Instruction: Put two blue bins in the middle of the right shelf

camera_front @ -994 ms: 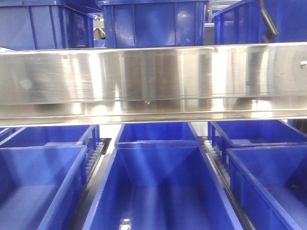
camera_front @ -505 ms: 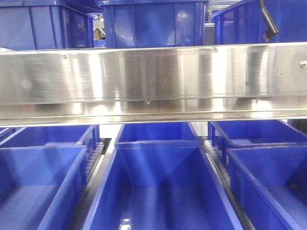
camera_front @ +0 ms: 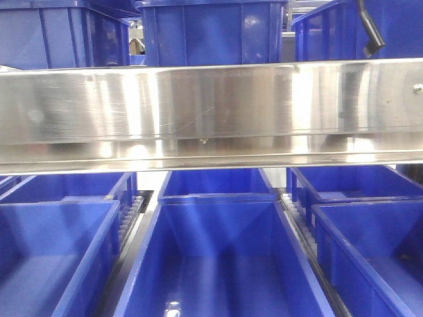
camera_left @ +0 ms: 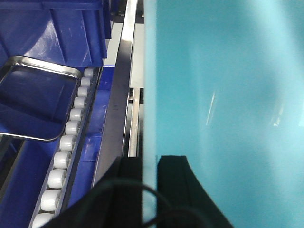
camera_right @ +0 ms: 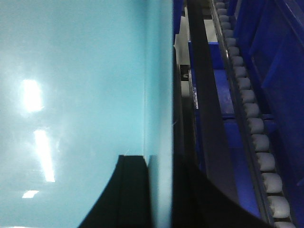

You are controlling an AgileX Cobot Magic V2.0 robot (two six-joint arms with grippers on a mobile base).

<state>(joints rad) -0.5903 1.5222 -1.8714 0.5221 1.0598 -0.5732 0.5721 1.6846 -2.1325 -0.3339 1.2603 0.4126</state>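
A scratched steel shelf beam spans the front view. White roller track runs beside what looks like a metal tray.

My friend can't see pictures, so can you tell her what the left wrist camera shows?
The left gripper has its two black fingers clamped on the edge of a pale teal bin wall that fills the right half. On the left, a track of white rollers runs past dark blue bins.
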